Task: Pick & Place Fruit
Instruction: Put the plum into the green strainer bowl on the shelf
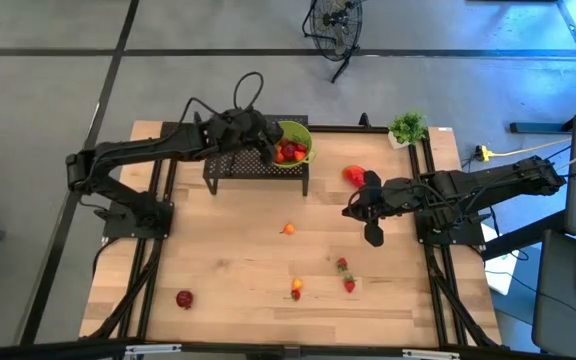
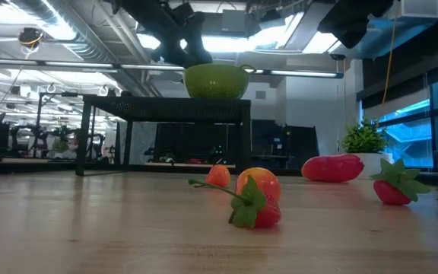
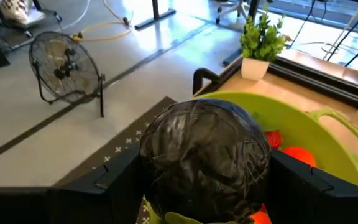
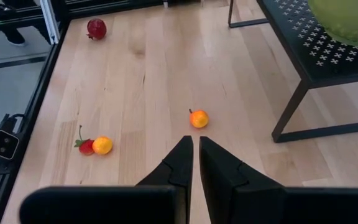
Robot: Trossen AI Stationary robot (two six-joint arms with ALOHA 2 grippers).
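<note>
Overhead, left end effector (image 1: 271,143) at lime bowl (image 1: 303,135) on black rack (image 1: 238,165), fingers spread around round dark fruit (image 3: 204,158), bowl just ahead holding red and orange pieces. Right end effector (image 1: 352,211) over table (image 1: 228,260), fingers closed, empty; small orange fruit (image 4: 198,118) just ahead of tips, big red oblong fruit (image 1: 353,175) close behind it, strawberries (image 1: 346,275) beside, lone red one (image 1: 184,298) well apart.
</note>
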